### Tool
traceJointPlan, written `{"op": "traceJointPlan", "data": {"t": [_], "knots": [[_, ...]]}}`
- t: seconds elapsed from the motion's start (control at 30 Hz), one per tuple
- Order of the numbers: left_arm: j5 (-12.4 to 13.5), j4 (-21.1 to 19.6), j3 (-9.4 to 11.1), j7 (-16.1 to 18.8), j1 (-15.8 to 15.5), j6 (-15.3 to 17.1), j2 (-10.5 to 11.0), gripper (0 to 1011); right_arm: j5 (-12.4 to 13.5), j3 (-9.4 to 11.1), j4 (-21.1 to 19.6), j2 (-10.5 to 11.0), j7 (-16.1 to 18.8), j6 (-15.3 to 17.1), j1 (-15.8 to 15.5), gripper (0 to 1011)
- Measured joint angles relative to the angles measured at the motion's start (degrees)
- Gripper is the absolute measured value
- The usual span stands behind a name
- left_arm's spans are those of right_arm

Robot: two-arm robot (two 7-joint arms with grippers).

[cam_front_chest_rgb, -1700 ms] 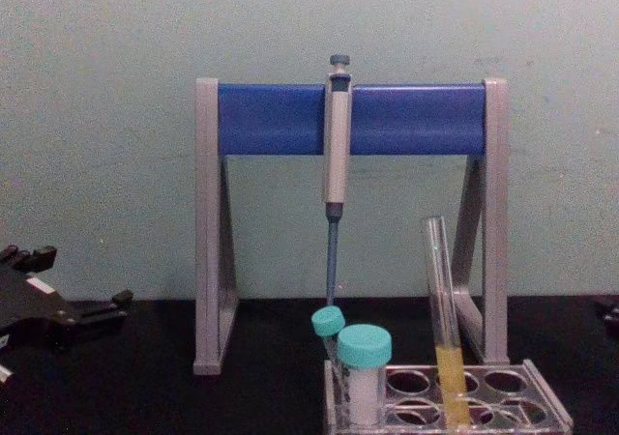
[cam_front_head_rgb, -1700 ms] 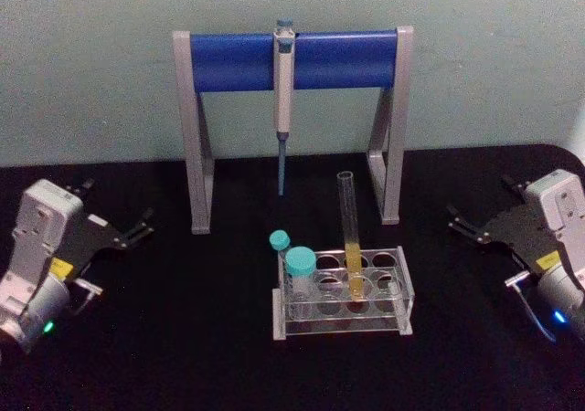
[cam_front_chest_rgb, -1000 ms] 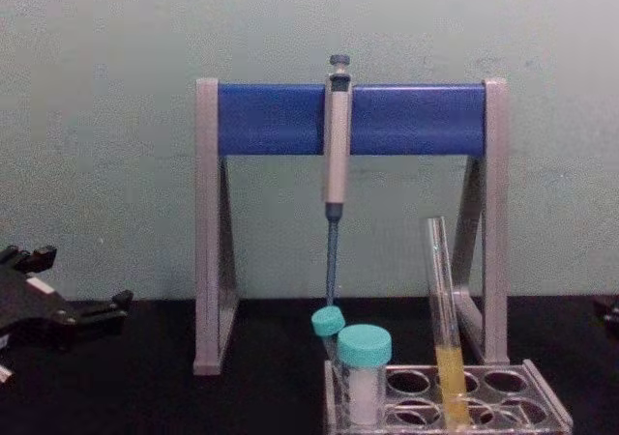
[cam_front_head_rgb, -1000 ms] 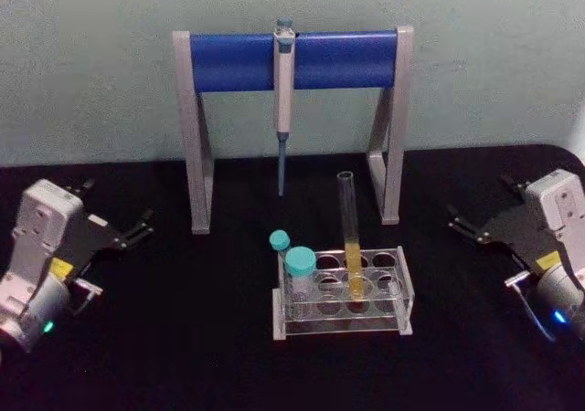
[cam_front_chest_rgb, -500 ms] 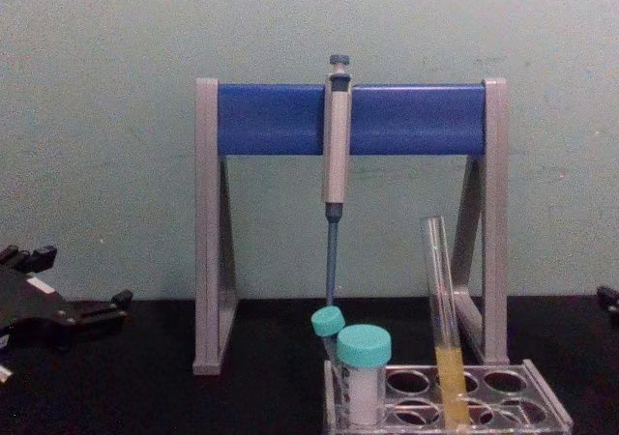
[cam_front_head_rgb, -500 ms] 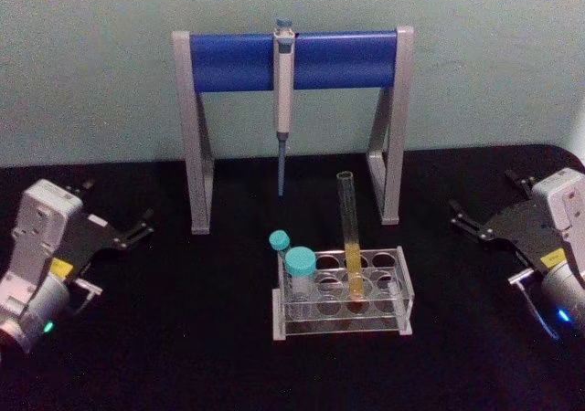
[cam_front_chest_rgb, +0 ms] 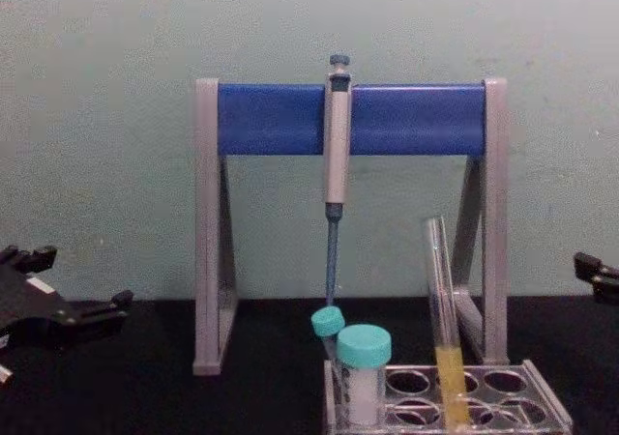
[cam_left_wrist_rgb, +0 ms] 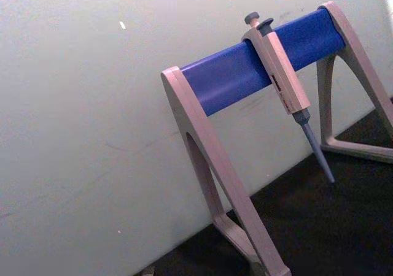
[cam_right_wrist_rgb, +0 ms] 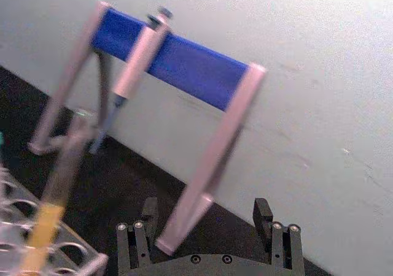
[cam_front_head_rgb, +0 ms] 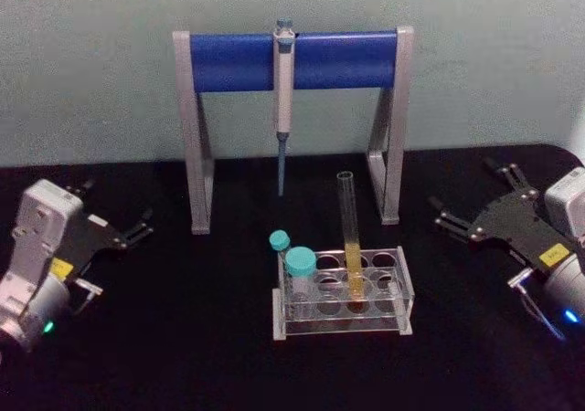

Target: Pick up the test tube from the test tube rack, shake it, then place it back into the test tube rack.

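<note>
The long, slim clear glass test tube point(cam_front_head_rgb: 347, 228), round-bottomed with yellow liquid in its lower part, stands nearly upright in the low clear plastic test tube rack point(cam_front_head_rgb: 405, 294) at the middle of the matte black desk point(cam_front_head_rgb: 183, 338). It is beside two short teal-capped tubes point(cam_front_head_rgb: 300, 263) and in front of the grey-and-blue pipette stand point(cam_front_head_rgb: 238, 61). The right gripper point(cam_front_head_rgb: 462, 190), its flat black fingers spread apart and empty, has edged inward from the desk's right edge toward the rack, while the left gripper point(cam_front_head_rgb: 117, 205) stays parked near the left edge, fingers likewise spread.
</note>
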Motion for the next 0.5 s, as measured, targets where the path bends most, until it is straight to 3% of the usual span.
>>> {"op": "traceJointPlan", "data": {"t": [0.27, 0.37, 0.5], "knots": [[0.00, 0.00, 0.00, 0.00, 0.00, 0.00, 0.00, 1001, 4.31, -0.16, -1.46, 0.46, 8.26, -0.82, 0.03, 1000], [0.00, 0.00, 0.00, 0.00, 0.00, 0.00, 0.00, 1001, 6.31, -0.69, -1.39, -0.28, 11.84, -0.43, 0.76, 1000], [0.00, 0.00, 0.00, 0.00, 0.00, 0.00, 0.00, 1001, 7.69, -1.21, -0.98, -1.38, 14.13, 1.00, 1.70, 1000]]}}
